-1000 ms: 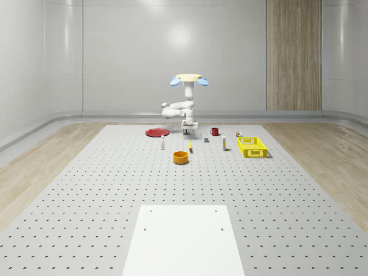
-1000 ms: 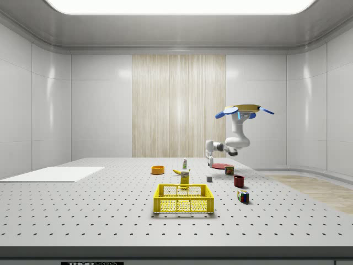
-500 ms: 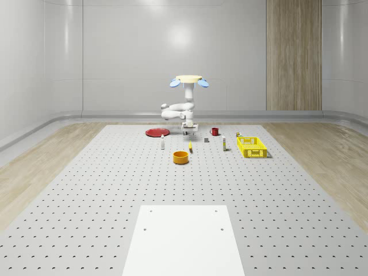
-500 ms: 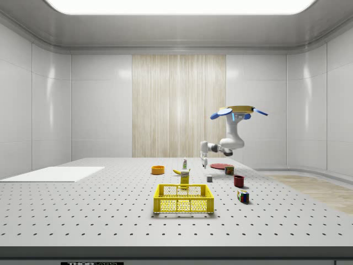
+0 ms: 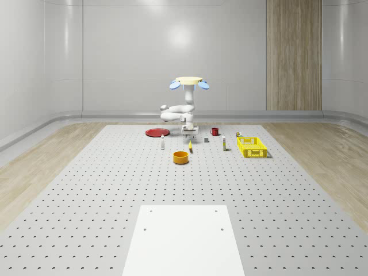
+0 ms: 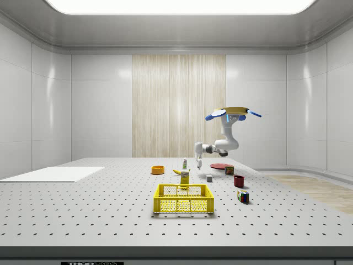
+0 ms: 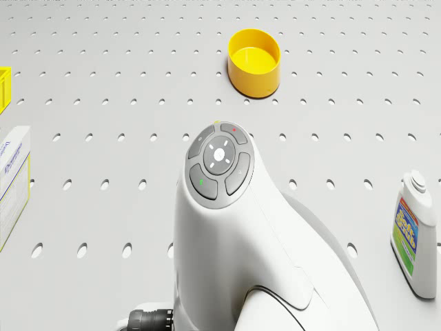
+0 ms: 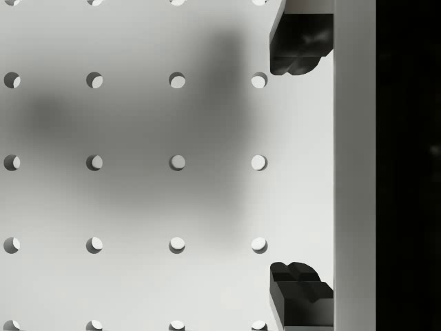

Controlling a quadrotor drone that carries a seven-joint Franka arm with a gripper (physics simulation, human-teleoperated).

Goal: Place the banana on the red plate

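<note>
Whole-scene view: your drone [image 5: 188, 81] hovers above the perforated table [image 5: 115, 190], between the red plate [image 5: 156, 133] and the red cup [image 5: 214, 131]. Its white arm [image 5: 179, 112] bends down, and the gripper [image 5: 189, 133] hangs just above the table. The banana [image 5: 190, 146] lies nearer the camera, beside the orange bowl [image 5: 181, 157] and apart from the plate. In the wrist view, the two dark fingertips [image 8: 298, 52] stand wide apart over bare table, grasping nothing.
</note>
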